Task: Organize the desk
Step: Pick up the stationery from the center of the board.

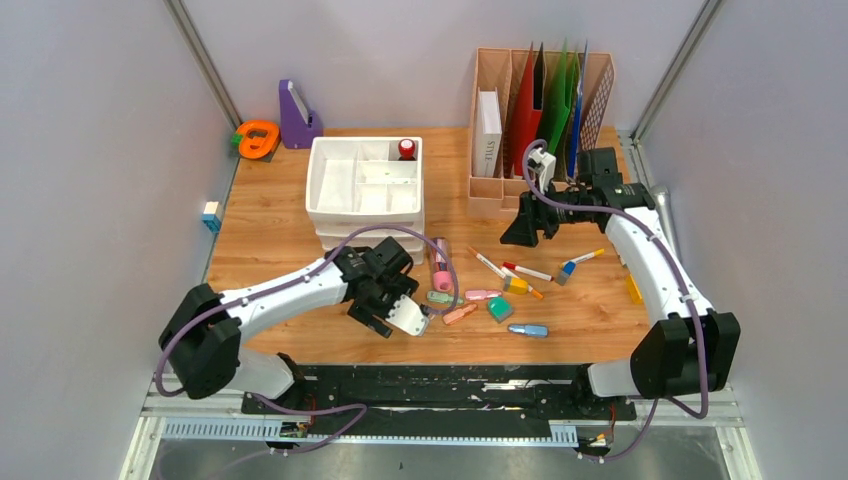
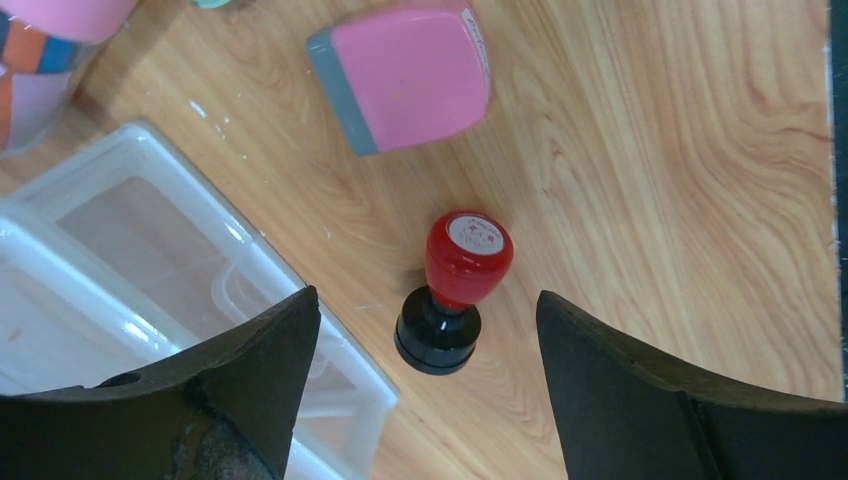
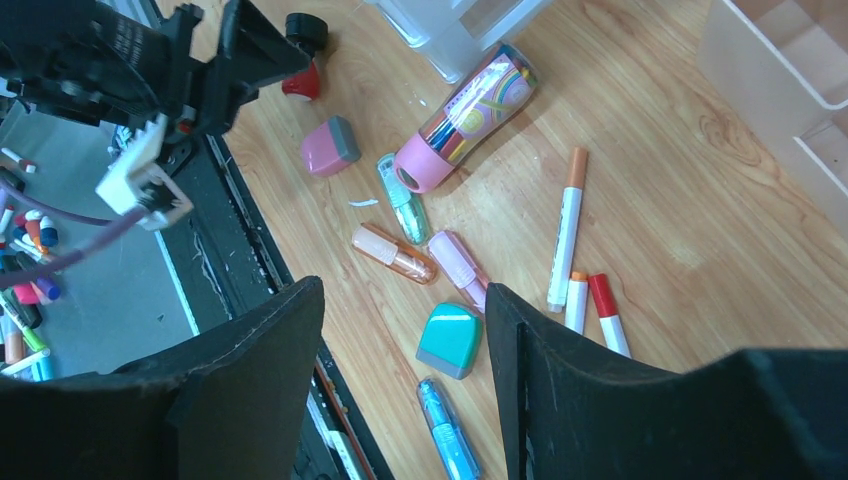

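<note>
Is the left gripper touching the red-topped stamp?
Apart. Left wrist view: the open left gripper straddles the red-topped stamp, with bare desk showing on both sides.

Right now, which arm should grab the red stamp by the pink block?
Left. The left tool hangs open right over the red stamp, fingers either side. The right tool is far off, beside the file rack.
</note>
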`<state>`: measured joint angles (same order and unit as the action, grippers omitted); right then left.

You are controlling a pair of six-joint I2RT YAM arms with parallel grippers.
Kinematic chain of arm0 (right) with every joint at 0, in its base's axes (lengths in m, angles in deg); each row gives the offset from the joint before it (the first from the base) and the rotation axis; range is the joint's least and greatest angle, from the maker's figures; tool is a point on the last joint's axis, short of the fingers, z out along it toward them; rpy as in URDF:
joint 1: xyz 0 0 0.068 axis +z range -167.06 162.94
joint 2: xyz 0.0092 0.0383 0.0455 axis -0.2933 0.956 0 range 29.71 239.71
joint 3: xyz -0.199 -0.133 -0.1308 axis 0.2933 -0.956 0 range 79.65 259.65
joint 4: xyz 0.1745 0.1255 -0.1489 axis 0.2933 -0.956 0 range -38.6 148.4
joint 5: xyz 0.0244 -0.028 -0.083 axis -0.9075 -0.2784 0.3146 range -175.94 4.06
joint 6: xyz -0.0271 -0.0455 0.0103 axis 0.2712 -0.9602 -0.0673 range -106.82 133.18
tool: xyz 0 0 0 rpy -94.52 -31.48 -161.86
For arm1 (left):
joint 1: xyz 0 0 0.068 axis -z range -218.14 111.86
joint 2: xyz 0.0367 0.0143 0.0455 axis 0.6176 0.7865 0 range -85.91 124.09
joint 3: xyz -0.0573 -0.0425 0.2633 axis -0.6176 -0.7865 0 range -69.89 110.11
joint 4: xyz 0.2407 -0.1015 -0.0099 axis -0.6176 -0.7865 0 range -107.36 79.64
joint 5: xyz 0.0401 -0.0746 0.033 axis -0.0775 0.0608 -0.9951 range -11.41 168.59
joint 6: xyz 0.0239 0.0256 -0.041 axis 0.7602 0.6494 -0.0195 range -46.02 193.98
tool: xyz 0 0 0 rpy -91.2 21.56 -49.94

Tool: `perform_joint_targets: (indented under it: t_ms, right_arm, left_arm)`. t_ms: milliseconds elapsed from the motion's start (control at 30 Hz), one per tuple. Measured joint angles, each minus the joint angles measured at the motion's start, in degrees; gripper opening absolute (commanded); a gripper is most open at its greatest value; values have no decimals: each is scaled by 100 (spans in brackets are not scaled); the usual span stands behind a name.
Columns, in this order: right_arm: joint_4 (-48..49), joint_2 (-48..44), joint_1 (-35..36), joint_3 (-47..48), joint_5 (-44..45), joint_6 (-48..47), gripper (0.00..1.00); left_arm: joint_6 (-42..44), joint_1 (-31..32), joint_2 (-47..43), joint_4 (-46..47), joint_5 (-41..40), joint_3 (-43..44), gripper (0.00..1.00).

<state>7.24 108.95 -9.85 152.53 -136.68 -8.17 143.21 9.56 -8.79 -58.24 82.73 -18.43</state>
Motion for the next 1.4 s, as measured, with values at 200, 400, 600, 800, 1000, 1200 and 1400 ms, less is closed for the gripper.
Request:
perform_joint_targets:
  t_ms: [200,400,600,800,1000,1200,1400]
  right_arm:
    - [37,-76,-116,-133,-138,-2,61]
    - [109,-105,-227,-304,-278,-4,61]
    - [131,-105,-256,-398,-341,-4,61]
    - [151,-105,-269,-450,-391,-4,61]
    - [177,-105,-291,-461,-428,-4,61]
    - [190,-105,-291,-498,-439,-4,61]
    - [210,-105,-291,-555,-444,-4,61]
  left_arm:
    - [-138,387,649,271,-605,-20,82]
    - [-411,625,1104,354,-1027,-20,77]
    - [-684,848,1537,420,-1397,-20,72]
    - [-881,955,1700,409,-1781,-9,70]
    - [-1023,1158,1950,348,-2190,83,65]
    - [-1154,1220,2133,258,-2371,199,51]
    - [-1283,1222,2177,295,-2396,256,31]
